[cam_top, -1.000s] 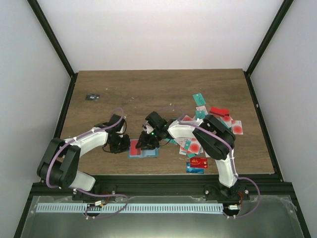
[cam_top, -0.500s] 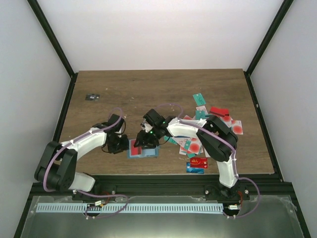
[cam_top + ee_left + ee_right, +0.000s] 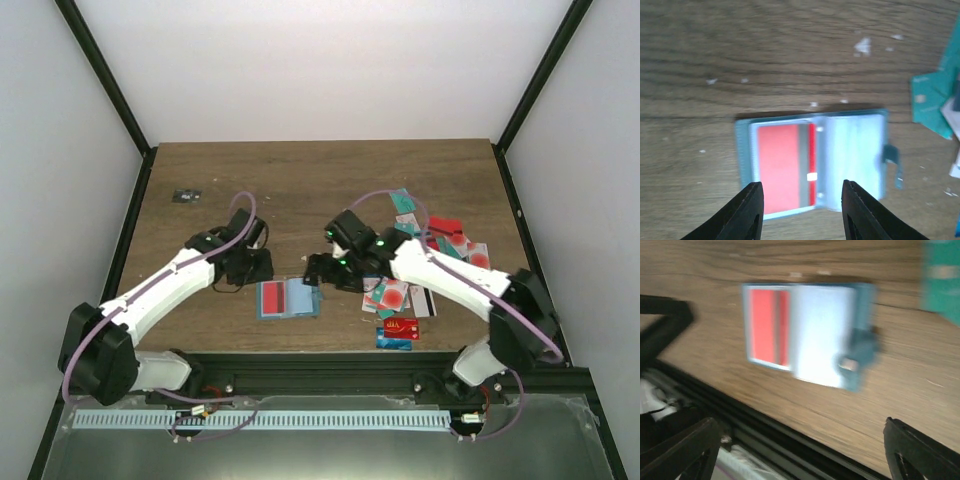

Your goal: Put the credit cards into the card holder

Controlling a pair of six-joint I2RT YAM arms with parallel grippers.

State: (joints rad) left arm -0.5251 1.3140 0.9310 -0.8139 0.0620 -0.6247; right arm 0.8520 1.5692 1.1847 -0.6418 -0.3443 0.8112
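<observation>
card holder (image 3: 288, 298) lies open on the table (image 3: 300, 190), red card (image 3: 782, 167) tucked inside, left end effector (image 3: 802, 210) and right end effector (image 3: 802, 440) flanking it with jaws apart and empty, loose credit cards (image 3: 400, 300) to its right.

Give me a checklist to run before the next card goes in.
1. Holder lying open: ok.
2. Red card seated inside it: ok.
3. Right pocket free: ok, looks empty.
4. Left gripper open, empty, off the holder: ok.
5. Right gripper open, empty: ok.
6. All cards stowed: not ok, loose cards lie to the holder's right.
</observation>
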